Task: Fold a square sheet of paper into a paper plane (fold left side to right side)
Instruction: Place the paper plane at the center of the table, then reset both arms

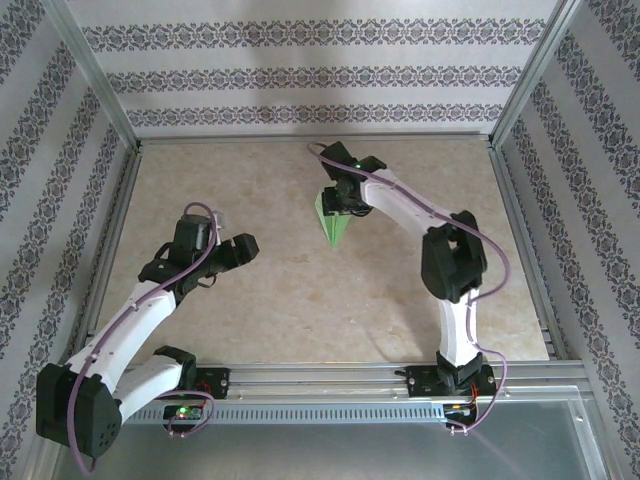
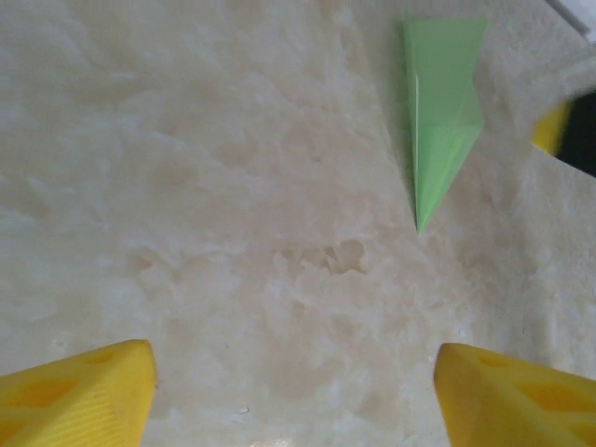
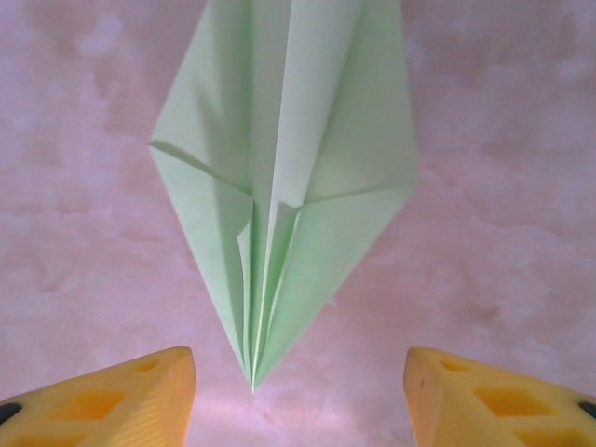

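Both hands gape wide and empty: left hand [image 1: 228, 243] at mid-left, right hand [image 1: 338, 198] just over the paper plane [image 1: 329, 222], which lies flat on the surface [image 1: 300, 300] at upper centre. I judge it feather-light, limp and likely to slide, so it is best pinched at a raised flap edge.

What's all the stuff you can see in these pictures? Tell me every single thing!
paper: one, light green, folded to a pointed dart, lying flat on the far middle of the table
table: one, beige marbled, fills the middle
walls: three, white with grey patterned stripes, around the table
rail: one, silver, along the near edge
arms: two, white and black, left arm and right arm, bolted at the near edge
left tool: one, yellow fingers, open, over bare table, left of the paper
right tool: one, yellow fingers, open, by the paper's tip
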Motion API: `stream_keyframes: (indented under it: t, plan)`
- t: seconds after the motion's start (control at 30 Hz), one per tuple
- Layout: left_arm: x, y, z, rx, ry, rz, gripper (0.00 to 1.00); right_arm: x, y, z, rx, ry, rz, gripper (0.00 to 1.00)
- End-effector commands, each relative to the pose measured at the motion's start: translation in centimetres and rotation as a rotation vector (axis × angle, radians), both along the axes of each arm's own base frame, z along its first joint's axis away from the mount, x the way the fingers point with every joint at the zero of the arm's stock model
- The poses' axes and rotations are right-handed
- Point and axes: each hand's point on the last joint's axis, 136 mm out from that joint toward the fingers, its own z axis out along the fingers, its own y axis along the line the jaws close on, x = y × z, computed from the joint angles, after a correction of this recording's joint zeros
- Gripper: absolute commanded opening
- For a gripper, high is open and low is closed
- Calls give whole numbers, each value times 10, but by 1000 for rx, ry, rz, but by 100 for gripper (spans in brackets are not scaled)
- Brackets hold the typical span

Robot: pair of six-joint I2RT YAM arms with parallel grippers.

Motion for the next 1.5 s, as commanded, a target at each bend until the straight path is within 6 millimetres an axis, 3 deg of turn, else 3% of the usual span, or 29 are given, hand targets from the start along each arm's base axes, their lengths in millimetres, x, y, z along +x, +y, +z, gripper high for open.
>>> stream_keyframes:
  t: [0.0,0.17,0.27,0.43,0.6,0.7,0.87,1.03,1.47]
  plan:
    - [10,26,20,52,-74,94,87,-11,-14,43,-23,-128,46,64]
    - [20,67,42,170,-173,232,99,-40,-57,75,-17,-239,25,75]
    - [23,94,53,262,-216,323,100,-53,-90,86,21,-316,-26,81]
    - [33,124,61,426,-309,378,100,-69,-160,83,45,-416,-171,98]
    - [44,142,55,550,-378,414,100,-80,-225,70,41,-476,-327,98]
    - [51,153,40,593,-356,432,100,-82,-255,56,-19,-510,-398,98]
    - [59,163,20,577,-343,462,100,-76,-266,31,-114,-587,-332,98]
    - [62,160,19,579,-344,426,100,-70,-268,11,-109,-619,-316,98]
    - [57,156,20,580,-350,377,100,-45,-256,-3,-15,-761,-275,98]
